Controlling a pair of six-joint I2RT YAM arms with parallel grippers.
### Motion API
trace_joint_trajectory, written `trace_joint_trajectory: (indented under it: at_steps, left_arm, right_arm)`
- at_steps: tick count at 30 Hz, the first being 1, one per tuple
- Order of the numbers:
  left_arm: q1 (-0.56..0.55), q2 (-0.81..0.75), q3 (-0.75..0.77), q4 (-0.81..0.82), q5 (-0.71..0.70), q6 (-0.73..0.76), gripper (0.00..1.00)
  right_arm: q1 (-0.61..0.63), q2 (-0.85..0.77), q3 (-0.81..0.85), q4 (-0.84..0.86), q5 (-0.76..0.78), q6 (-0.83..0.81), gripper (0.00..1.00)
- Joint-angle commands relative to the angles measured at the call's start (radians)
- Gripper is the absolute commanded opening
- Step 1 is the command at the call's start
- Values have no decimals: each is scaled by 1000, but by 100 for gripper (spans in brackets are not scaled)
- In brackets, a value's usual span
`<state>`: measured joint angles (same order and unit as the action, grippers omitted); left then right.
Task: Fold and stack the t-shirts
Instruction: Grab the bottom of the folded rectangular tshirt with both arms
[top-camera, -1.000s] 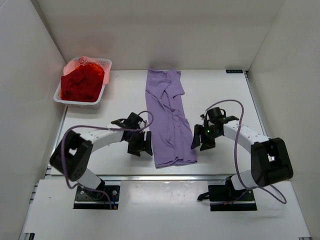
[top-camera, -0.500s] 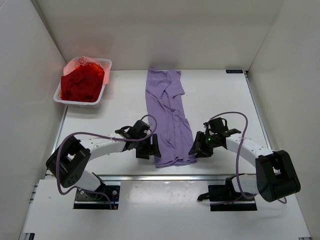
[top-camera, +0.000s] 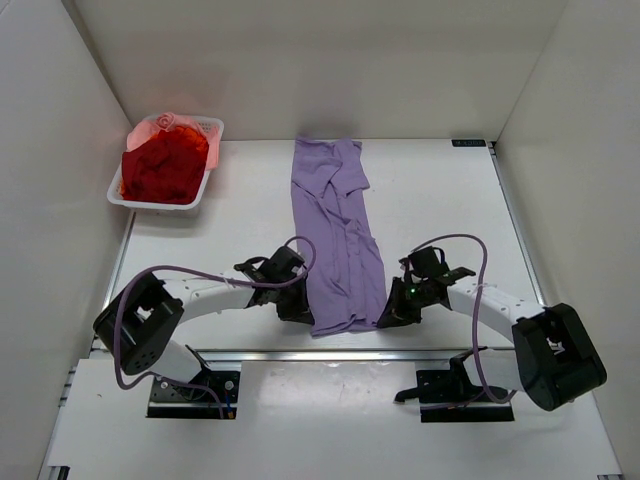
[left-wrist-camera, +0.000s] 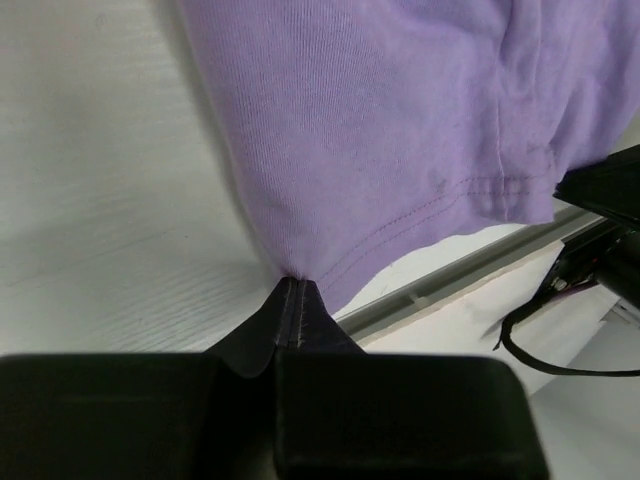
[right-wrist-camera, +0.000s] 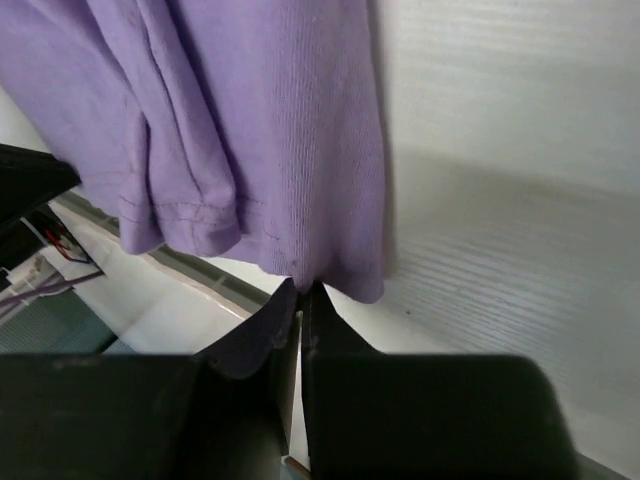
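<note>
Both arms have closed in on the near hem | left gripper and right gripper each pinched shut on a near corner of the lavender t-shirt | it lies as a long strip on the table | soft, light, floppy: hem corners seem the sensible hold

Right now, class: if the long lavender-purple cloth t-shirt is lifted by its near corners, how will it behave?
Probably floppy: the lavender-purple cloth t-shirt lies in soft wrinkles, so it should sag between corners. Likely light: left fingers and right fingers pinch only its thin hem.
</note>
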<state>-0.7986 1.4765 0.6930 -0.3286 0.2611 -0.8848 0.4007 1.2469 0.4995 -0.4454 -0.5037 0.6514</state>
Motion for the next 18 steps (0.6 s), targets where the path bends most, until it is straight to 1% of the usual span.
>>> trace_joint_trajectory:
  at_steps: [1,4,6,8,12,13,14,15,17,18]
  left_arm:
    - [-5,-48,-7,-13,10,6,0]
    - [-1,-113,-64,-29,16,4,0]
    - [1,-155,-128,-44,27,1,0]
    - [13,-200,-168,-62,27,9,0]
    - [65,-288,-242,-81,18,26,0]
    - [79,-304,-254,-75,35,24,0]
    - [85,-308,-257,-67,41,27,0]
    - [88,-311,-256,-70,49,30,1]
    - [79,-303,-236,-81,47,37,19]
    - [70,-292,-234,-76,49,35,20]
  right_arm:
    - [29,-44,-6,16,-10,31,0]
    - [61,-76,-13,-9,-6,41,0]
    - [78,-107,-24,-24,-9,56,0]
    - [105,-130,-48,-13,-25,79,0]
    - [153,-162,-75,-15,-32,108,0]
    - [148,-171,-81,-15,-32,114,8]
    - [150,-184,-82,-18,-32,108,12]
    - [136,-199,-81,-30,-24,119,20]
    - [126,-219,-76,-44,-21,111,34]
    - [122,-233,-79,-62,-15,110,37]
